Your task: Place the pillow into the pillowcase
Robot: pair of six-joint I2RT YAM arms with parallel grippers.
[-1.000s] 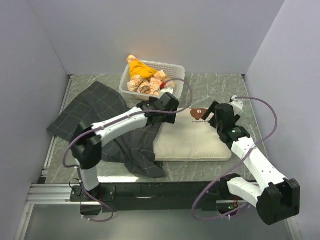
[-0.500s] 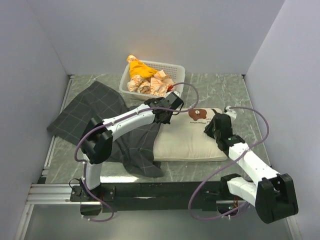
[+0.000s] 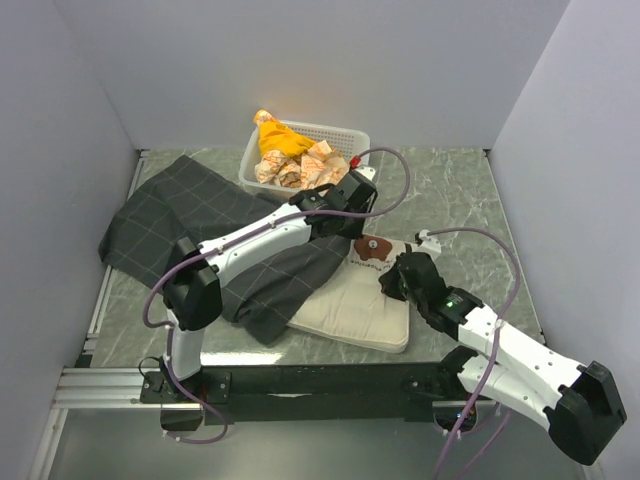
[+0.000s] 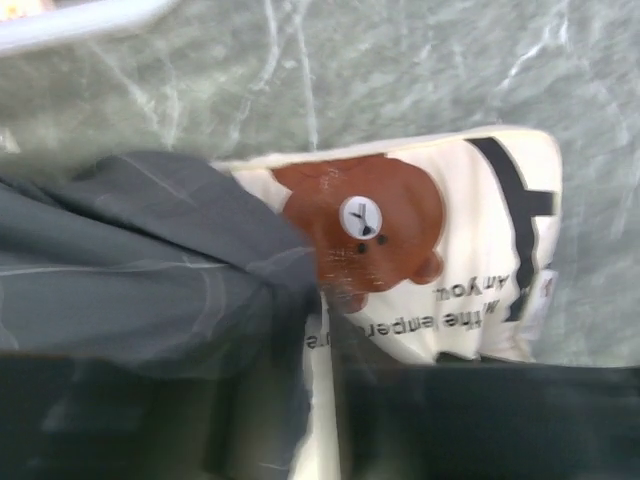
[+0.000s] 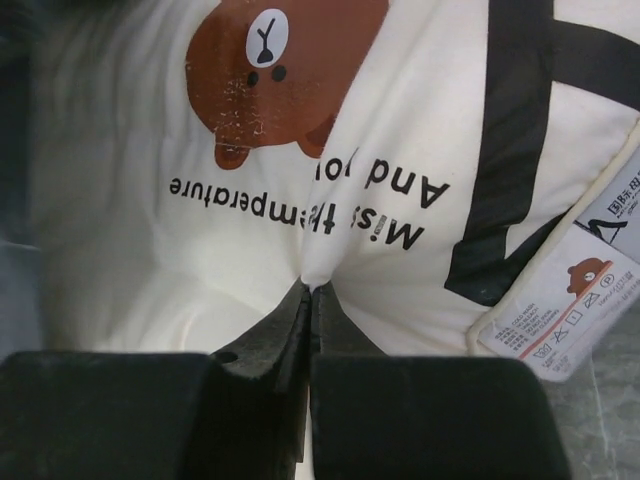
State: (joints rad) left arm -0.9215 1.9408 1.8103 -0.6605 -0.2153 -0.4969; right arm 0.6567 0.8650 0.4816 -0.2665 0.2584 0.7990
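Observation:
The cream pillow (image 3: pixel 350 305) lies skewed at the table's middle, its brown bear face (image 3: pixel 372 247) at the far end. My right gripper (image 3: pixel 393 283) is shut on the pillow (image 5: pixel 150 230), pinching a small fold of its cover (image 5: pixel 308 285) below the printed text. The dark checked pillowcase (image 3: pixel 180 205) spreads to the left and drapes over the pillow's left side. My left gripper (image 3: pixel 345 232) hovers at the bear end. In the left wrist view, pillowcase fabric (image 4: pixel 130 270) covers one blurred finger (image 4: pixel 260 400). A thin pale gap shows beside it, and its grip is unclear.
A white basket (image 3: pixel 355 135) with an orange cloth (image 3: pixel 275 135) and wrapped items stands at the back centre. Grey walls close in the left, right and far sides. A metal rail (image 3: pixel 100 385) runs along the near edge.
My right gripper closed on the pillow and dragged it nearer and leftward, turning it. My left gripper moved toward the back right, and the pillowcase shifted with it.

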